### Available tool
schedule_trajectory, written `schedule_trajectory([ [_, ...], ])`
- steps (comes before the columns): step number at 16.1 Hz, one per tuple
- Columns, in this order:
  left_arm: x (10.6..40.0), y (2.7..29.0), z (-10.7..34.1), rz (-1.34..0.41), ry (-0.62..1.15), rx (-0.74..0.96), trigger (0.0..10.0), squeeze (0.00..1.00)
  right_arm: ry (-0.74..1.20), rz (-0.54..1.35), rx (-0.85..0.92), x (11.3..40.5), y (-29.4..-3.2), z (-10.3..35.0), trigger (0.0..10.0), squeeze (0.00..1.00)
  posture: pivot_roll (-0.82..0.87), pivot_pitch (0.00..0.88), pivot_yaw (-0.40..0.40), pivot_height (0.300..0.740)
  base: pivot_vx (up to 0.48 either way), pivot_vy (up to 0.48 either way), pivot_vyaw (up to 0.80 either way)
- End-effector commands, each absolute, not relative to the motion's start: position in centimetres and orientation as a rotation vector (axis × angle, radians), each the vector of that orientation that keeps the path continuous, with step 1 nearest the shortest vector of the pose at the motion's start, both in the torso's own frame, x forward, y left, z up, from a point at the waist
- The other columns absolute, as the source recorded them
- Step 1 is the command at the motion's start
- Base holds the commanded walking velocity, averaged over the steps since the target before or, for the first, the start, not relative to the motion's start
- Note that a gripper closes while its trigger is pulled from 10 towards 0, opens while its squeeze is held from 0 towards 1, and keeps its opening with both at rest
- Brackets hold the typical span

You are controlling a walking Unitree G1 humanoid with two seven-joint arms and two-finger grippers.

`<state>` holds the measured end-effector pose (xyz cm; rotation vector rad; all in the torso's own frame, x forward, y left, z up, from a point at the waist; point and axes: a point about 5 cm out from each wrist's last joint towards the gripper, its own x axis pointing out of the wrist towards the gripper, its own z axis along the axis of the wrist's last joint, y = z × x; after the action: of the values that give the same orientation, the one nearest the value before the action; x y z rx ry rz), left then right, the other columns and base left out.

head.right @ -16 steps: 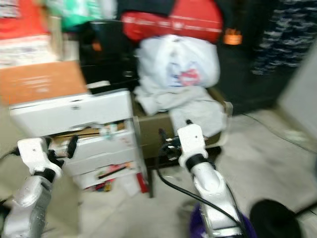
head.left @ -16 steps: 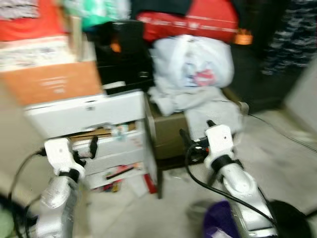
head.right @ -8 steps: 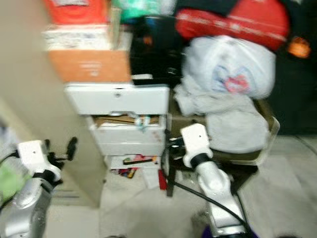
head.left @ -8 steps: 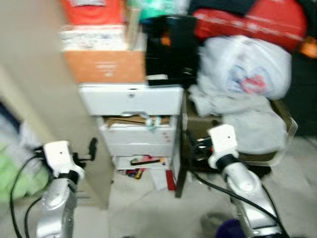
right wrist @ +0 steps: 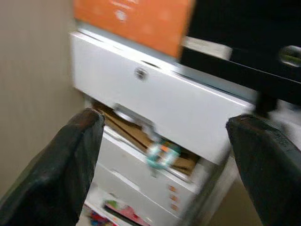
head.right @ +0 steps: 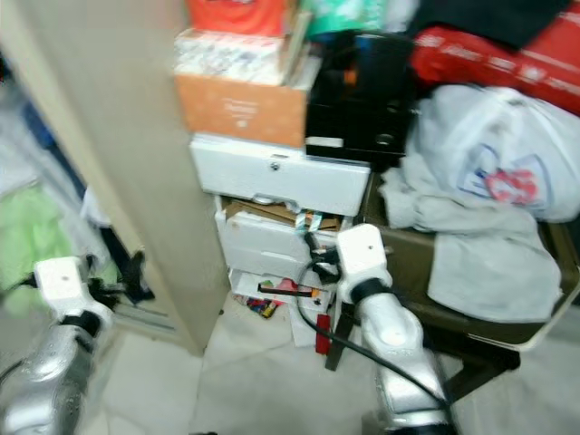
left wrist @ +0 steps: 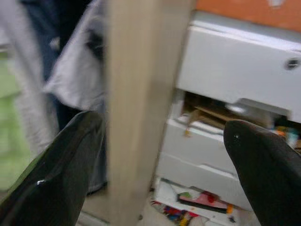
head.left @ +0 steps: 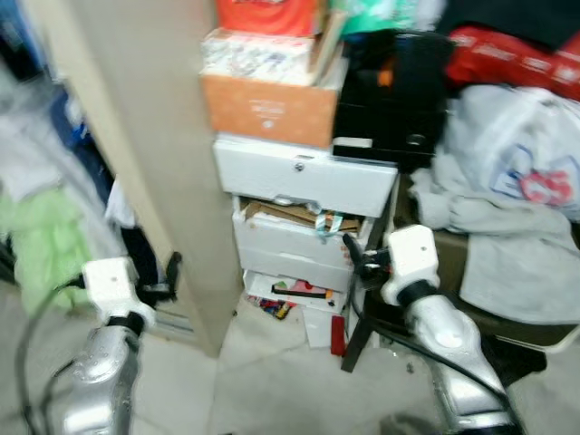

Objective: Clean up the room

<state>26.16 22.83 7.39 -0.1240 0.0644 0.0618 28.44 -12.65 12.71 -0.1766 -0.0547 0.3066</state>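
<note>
No text can be read. The orange box [head.left: 270,109] carries a small white mark, the red bag [head.left: 512,62] a line of white print, and the white plastic bag [head.left: 530,177] a red-and-blue logo, all too blurred to make out.

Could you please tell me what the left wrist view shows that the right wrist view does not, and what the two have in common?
The left wrist view alone takes in white and dark clothes hanging beyond the beige upright panel, which stands between the open left hand's fingers. The right wrist view alone takes in the black box beside the orange one, past the open right hand. Both show the white drawer unit, cardboard poking from its gap, the orange box on top and colourful clutter at its base.
</note>
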Motion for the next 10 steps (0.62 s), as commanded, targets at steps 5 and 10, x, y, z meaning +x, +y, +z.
schedule_trajectory([
  [5,26.47,22.64,7.51,0.057,0.064,-0.130,10.0,0.00,-0.052,0.294,-0.143,28.60,-12.98,12.58,10.0,0.00,-0.15,0.050,-0.007,0.740,0.000,0.000,0.00],
  [10,26.59,22.63,7.51,0.056,0.067,-0.134,10.0,0.00,-0.050,0.279,-0.137,28.61,-13.08,12.48,10.0,0.00,-0.15,0.060,-0.006,0.740,0.000,0.000,0.00],
])
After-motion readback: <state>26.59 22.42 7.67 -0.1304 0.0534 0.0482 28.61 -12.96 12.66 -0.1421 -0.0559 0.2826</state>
